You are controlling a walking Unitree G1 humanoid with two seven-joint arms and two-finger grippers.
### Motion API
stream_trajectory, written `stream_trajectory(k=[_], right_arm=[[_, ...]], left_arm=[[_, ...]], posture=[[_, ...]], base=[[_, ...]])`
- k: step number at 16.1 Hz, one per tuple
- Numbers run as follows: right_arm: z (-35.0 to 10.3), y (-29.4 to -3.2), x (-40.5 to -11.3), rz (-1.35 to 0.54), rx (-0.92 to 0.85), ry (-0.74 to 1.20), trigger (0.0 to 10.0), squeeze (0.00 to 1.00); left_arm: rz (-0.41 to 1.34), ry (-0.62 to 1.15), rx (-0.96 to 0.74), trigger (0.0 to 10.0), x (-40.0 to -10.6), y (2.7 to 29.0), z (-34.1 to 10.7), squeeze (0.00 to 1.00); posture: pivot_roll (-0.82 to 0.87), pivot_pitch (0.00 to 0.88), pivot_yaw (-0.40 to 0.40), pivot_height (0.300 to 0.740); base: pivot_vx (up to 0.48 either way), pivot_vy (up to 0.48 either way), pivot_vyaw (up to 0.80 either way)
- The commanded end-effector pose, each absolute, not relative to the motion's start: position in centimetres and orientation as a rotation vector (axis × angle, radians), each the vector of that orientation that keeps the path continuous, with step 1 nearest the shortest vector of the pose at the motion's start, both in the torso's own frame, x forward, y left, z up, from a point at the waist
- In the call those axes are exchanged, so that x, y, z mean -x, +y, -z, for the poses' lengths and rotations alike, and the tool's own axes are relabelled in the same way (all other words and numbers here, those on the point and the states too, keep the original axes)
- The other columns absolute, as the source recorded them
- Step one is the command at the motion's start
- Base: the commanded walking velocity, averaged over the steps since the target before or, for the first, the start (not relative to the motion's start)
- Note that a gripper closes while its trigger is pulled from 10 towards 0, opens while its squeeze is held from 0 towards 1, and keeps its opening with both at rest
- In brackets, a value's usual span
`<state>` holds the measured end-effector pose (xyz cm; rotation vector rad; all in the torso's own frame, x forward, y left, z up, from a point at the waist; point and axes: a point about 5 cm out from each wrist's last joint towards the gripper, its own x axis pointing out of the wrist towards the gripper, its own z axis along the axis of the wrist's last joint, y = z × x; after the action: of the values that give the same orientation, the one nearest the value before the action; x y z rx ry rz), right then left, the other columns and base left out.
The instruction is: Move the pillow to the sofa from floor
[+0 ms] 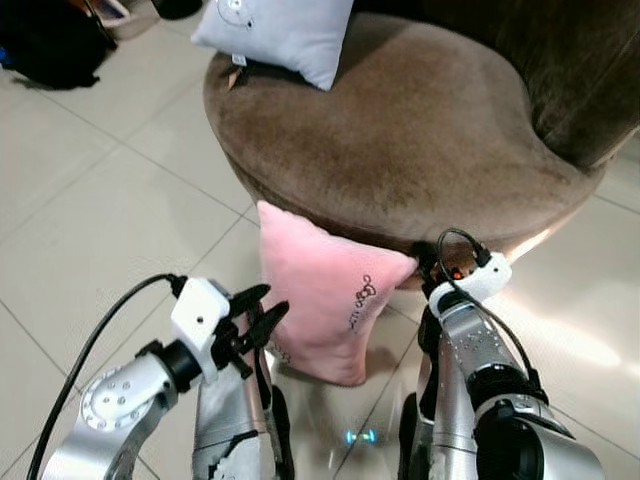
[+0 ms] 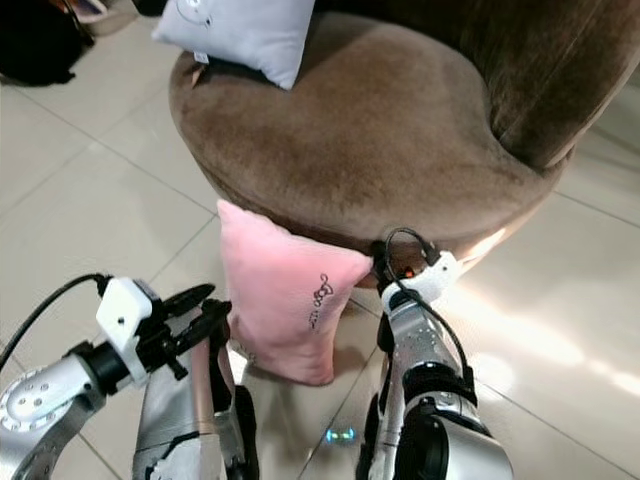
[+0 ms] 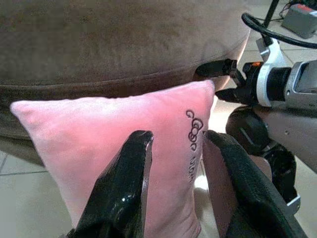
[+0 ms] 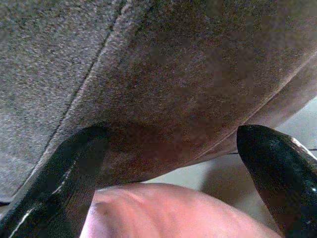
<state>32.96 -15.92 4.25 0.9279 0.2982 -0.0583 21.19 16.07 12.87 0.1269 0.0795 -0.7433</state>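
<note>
Left gripper [image 1: 262, 312], lower left of frame, fingers spread wide, just beside the pink pillow [image 1: 320, 295], not touching it. Right gripper [image 3: 218, 82], frame centre-right, fingers apart w/ the pillow's upper right corner between them. Pillow stands on tiled floor [image 1: 90, 220], leaning against brown sofa [image 1: 400, 130]; long axis near vertical, tilted. Grey pillow [image 1: 280, 30] on sofa seat, top centre.

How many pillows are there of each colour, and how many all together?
Pink pillow, standing on the floor against the sofa: 1
Grey pillow, lying on the sofa seat: 1
Total: 2 pillows
</note>
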Motion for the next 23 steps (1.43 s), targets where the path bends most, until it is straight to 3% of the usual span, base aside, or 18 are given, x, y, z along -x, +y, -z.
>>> stream_trajectory(k=[1,4,5,6,7,10,11,12,13,23], right_arm=[[-3.4,-14.7,-32.2,-0.035,-0.942,0.354,10.0,1.00],[-3.3,-14.4,-31.7,-0.175,-0.842,0.389,10.0,1.00],[-3.6,-14.0,-31.5,-0.239,-0.819,0.381,10.0,0.89],[-3.7,-13.7,-31.4,-0.252,-0.813,0.377,10.0,0.51],[-3.6,-13.2,-31.3,-0.257,-0.814,0.379,10.0,0.00],[-3.4,-11.4,-30.9,-0.241,-0.848,0.362,10.0,0.00],[-3.4,-11.2,-30.8,-0.229,-0.854,0.358,7.8,0.00],[-3.4,-11.0,-30.7,-0.226,-0.856,0.355,3.5,0.00],[-3.4,-10.5,-30.6,-0.228,-0.867,0.354,0.0,0.00],[-3.5,-10.6,-30.3,-0.237,-0.869,0.336,0.0,0.00]], left_arm=[[0.738,0.096,-0.118,10.0,-21.1,16.4,-12.7,0.00],[0.735,0.098,-0.115,10.0,-21.4,16.4,-12.6,0.00],[0.734,0.097,-0.115,10.0,-21.6,16.4,-12.7,0.00],[0.734,0.096,-0.116,10.0,-21.6,16.4,-12.7,0.00],[0.735,0.092,-0.116,10.0,-21.6,16.4,-12.8,0.00],[0.741,0.084,-0.117,10.0,-21.4,16.0,-13.0,0.00],[0.743,0.084,-0.118,10.0,-21.5,15.9,-13.0,0.00],[0.744,0.084,-0.119,10.0,-21.5,15.9,-12.9,0.00],[0.747,0.086,-0.121,10.0,-21.6,15.7,-12.7,0.00],[0.752,0.094,-0.117,10.0,-21.4,15.9,-12.0,0.00]], posture=[[0.16,0.285,0.099,0.443],[0.15,0.273,0.089,0.443],[0.14,0.267,0.086,0.443],[0.14,0.264,0.088,0.443],[0.14,0.261,0.091,0.443],[0.14,0.257,0.098,0.443],[0.14,0.255,0.100,0.443],[0.14,0.252,0.103,0.443],[0.14,0.251,0.104,0.443],[0.14,0.244,0.098,0.443]], base=[[0.000,0.000,0.00],[0.000,0.000,0.00],[0.000,0.000,0.00],[0.000,0.000,0.00],[0.000,0.000,0.00],[0.000,0.000,0.00],[0.000,0.000,0.00],[0.000,0.000,0.00],[0.000,0.000,0.00],[0.000,0.000,0.00]])
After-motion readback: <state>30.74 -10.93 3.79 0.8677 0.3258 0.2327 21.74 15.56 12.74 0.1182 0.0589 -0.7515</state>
